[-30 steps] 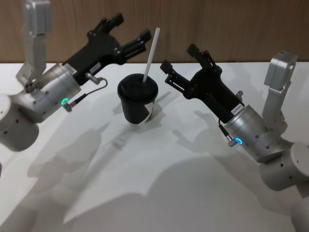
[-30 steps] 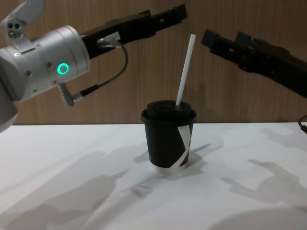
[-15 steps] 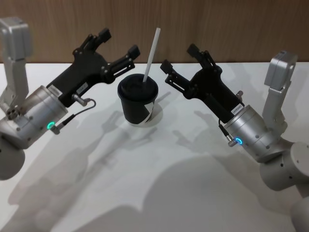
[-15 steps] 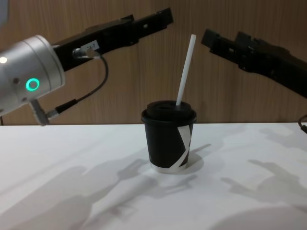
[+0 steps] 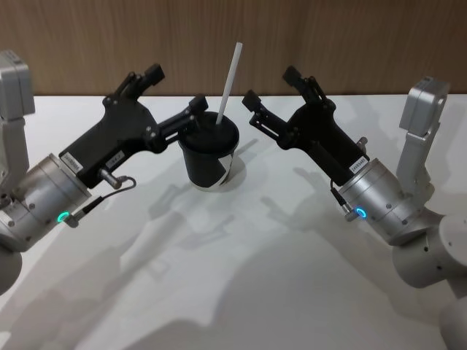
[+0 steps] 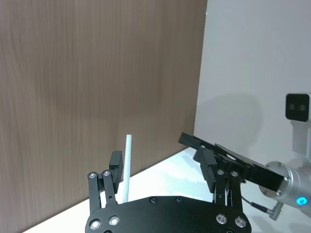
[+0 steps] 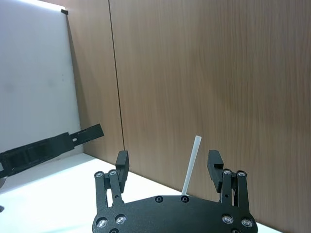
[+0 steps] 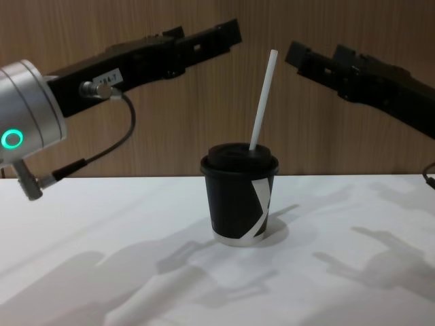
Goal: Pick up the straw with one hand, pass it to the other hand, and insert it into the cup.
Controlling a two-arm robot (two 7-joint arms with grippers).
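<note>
a: straw (image 5: 228, 82) first. where is it?

b: the straw, thin and white, stands in the lid of the cup (image 5: 208, 153), leaning a little toward the right. its lower end is in the lid and most of its length rises above. nothing holds it.

a: and the cup?

b: the cup is black with a white angular mark on its side. it stands upright on the white table (image 5: 255, 277), toward the far edge, near the middle, in front of a wood wall (image 5: 328, 36).

a: what about the grippers?

b: the left gripper (image 5: 174, 93) reaches in from the left on a silver wrist with a green ring. its fingers are spread apart and hold nothing. in the head view one finger tip lies just beside the cup lid on its left; i cannot tell whether it touches. in the chest view the gripper sits higher than the lid and to the left of the straw.

a: and the right one?

b: the right gripper (image 5: 271, 95) comes in from the right, also on a silver wrist with a lit ring. its fingers are apart too, empty, pointing toward the straw but clear of it. in the right wrist view the straw (image 7: 190, 165) shows between the two fingers, farther off.
</note>
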